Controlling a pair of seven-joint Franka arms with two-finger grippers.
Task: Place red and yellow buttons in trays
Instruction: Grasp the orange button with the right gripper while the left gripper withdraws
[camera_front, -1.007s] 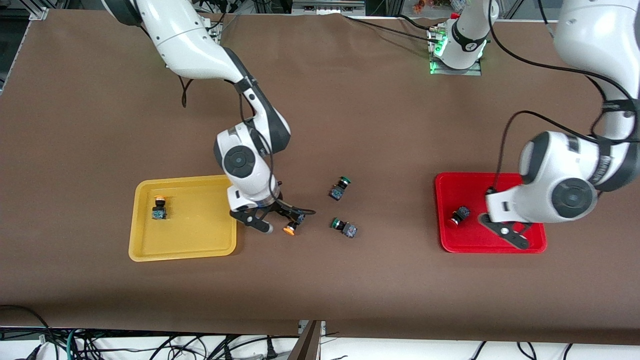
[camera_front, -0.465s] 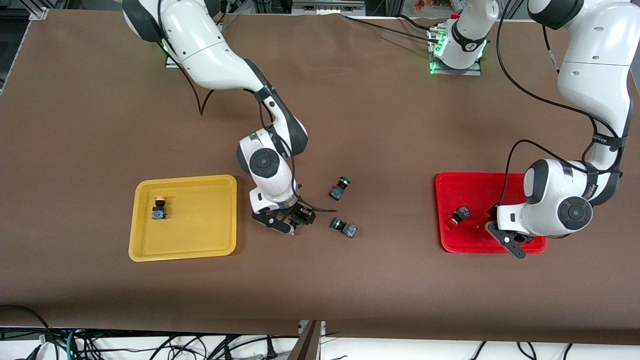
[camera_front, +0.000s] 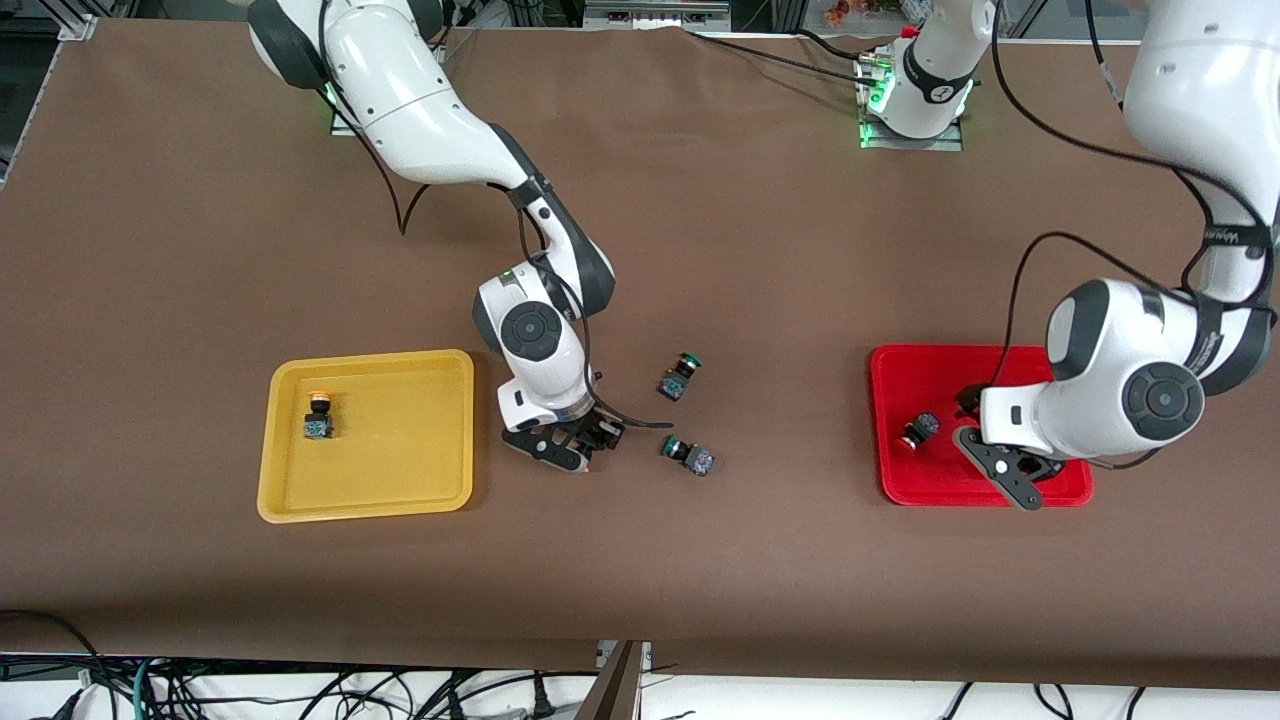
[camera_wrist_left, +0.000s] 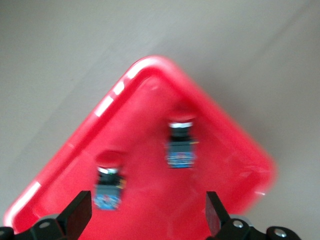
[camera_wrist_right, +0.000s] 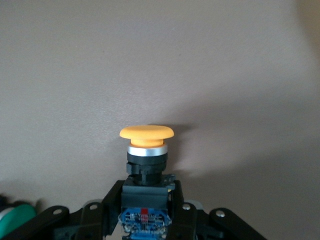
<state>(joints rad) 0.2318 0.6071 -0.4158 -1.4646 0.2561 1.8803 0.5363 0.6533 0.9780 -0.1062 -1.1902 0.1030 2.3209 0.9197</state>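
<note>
My right gripper is shut on a yellow button at the table's middle, close beside the yellow tray; it holds the dark body, with the cap pointing away from the wrist. Another yellow button stands in that tray. My left gripper is open and empty over the red tray. The left wrist view shows the open gripper above the red tray with two red buttons in it, one and another. The front view shows one red button.
Two green-capped switches lie on the brown cloth between the trays: one farther from the front camera, one nearer, close to my right gripper. A green cap shows at the edge of the right wrist view.
My right gripper came down around the yellow button on the cloth and shut on it. My left gripper opened over the red tray, leaving a second red button in it.
</note>
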